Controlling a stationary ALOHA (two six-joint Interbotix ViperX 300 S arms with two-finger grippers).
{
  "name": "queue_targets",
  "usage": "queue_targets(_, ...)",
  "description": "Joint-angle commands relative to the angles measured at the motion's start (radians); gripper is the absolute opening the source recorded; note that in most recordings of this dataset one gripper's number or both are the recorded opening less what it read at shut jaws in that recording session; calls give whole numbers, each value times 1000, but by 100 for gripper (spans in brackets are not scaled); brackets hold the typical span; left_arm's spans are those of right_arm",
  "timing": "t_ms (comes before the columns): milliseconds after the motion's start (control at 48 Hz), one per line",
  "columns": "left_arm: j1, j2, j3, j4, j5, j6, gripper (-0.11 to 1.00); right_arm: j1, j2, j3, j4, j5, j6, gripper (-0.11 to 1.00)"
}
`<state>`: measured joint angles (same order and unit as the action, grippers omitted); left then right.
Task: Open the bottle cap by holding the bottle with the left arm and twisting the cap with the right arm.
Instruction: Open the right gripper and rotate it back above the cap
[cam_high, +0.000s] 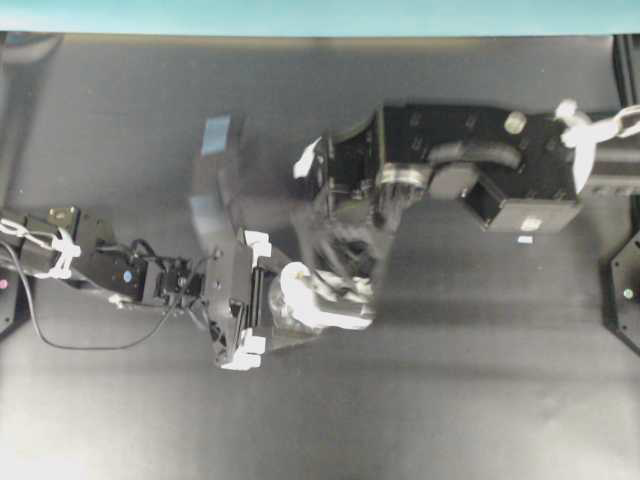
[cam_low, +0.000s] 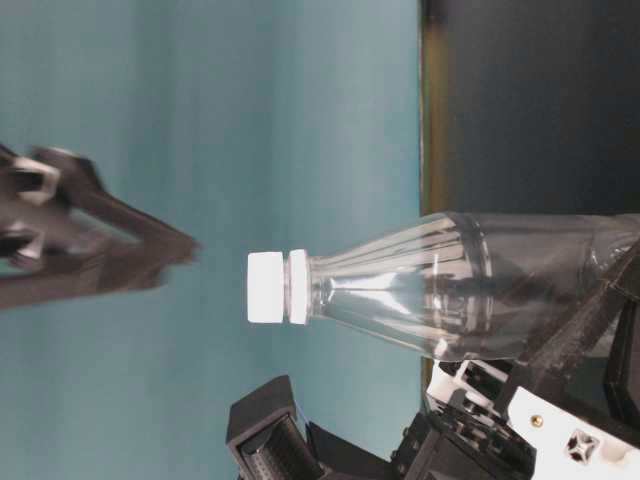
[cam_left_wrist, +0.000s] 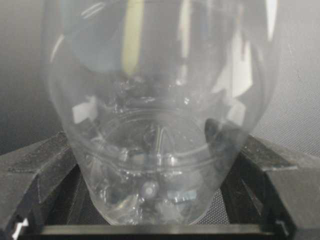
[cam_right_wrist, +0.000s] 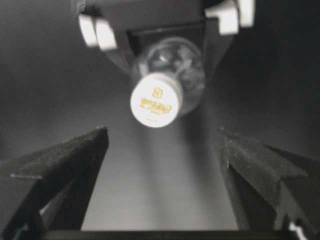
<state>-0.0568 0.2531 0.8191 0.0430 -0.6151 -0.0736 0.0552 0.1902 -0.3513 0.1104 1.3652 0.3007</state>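
- Clear air all round the bottle cap (cam_right_wrist: 156, 100); the right gripper (cam_right_wrist: 162, 165) sits short, jaws spread wider than it.
- The left gripper (cam_left_wrist: 160, 200) blocks the bottle (cam_low: 450, 285) base.

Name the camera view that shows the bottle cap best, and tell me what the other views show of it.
The table-level view: the bottle cap shows sharp, side-on, still on the bottle. The right wrist view shows its printed top, slightly blurred, between open fingers. The overhead view shows only a blurred white patch. The left wrist view shows none of it.
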Motion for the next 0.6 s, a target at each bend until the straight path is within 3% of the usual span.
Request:
queue_targets(0,-3,-2,-8,3,0,-3,84,-11,15,-86,3,60,160,80)
queue_targets(83,-3,-2,-6,3,3,-3,84,-5,51,-141,3,137,273,80)
queue_targets(187,-2,-2,-3,3,3,-3,84,15,97,-201,3,196,342,80)
queue_targets(396,-2,-3,0,3,5,-3,84,25,155,-216,3,201,399,80)
queue_targets(583,-3,-3,-2,3,5,-3,84,23,189,-206,3,179,402,80)
